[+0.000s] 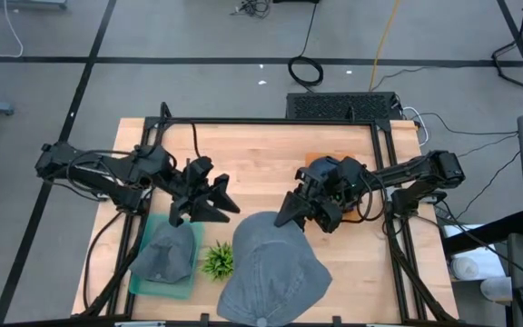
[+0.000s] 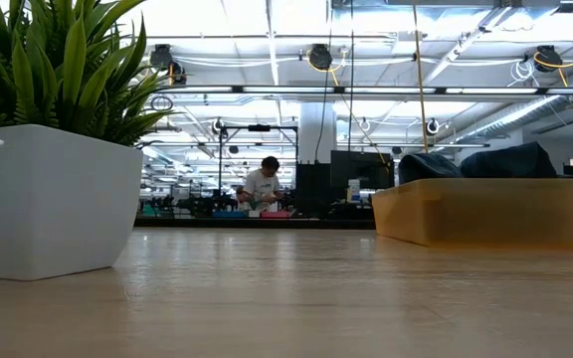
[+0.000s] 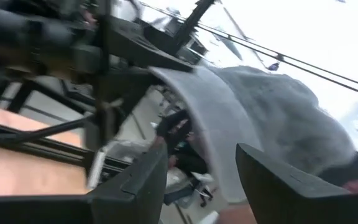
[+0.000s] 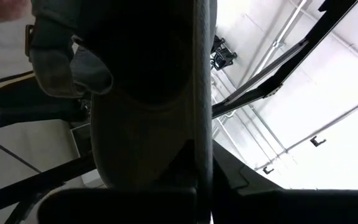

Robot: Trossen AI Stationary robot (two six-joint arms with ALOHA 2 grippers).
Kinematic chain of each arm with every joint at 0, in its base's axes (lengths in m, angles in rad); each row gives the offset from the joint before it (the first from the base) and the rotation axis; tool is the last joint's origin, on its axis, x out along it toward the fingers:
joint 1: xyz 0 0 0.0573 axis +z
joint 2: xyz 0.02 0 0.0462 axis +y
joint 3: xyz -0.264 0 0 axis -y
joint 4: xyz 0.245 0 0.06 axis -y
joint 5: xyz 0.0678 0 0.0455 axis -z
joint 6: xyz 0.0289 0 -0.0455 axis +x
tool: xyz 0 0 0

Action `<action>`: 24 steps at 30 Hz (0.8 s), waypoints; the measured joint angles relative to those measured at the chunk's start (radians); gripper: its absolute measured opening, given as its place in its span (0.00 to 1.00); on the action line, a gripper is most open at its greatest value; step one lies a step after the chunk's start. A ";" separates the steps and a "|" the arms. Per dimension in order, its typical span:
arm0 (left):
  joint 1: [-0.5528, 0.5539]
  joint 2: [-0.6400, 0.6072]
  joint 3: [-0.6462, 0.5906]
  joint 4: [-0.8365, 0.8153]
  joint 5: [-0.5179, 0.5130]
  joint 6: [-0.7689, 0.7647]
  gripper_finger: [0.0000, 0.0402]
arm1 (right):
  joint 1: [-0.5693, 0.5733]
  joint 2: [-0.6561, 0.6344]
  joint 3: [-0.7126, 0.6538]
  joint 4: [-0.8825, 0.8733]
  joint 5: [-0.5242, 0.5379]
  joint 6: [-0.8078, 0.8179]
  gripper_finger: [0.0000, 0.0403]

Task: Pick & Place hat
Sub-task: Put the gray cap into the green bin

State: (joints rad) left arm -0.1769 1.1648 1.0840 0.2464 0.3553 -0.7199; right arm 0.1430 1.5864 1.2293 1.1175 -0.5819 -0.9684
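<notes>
Though partly hidden, plant (image 1: 217,261) beside hat (image 1: 271,271).

A small green plant (image 1: 217,260) in a white pot (image 2: 53,199) stands on the wooden table (image 1: 261,154) near its front edge. An orange tray (image 2: 485,211) sits toward the table's back right. Far beyond the table, a person (image 2: 262,184) bends over a workbench.
</notes>
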 joint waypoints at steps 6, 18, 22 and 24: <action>0.000 0.035 0.000 0.023 0.036 -0.013 0.46 | -0.013 0.000 0.000 -0.005 0.000 0.012 0.00; -0.001 0.055 -0.001 0.088 0.141 -0.023 0.29 | -0.025 -0.002 0.000 -0.068 0.000 0.012 0.00; -0.001 0.053 -0.001 0.080 0.135 -0.023 0.10 | -0.025 -0.002 0.000 -0.071 0.001 0.013 0.00; -0.001 0.053 -0.001 0.072 0.137 -0.023 0.03 | -0.025 -0.002 0.000 -0.073 0.000 0.022 0.00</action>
State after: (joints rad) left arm -0.1780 1.2179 1.0828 0.3185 0.4919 -0.7429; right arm 0.1181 1.5848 1.2293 1.0441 -0.5816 -0.9468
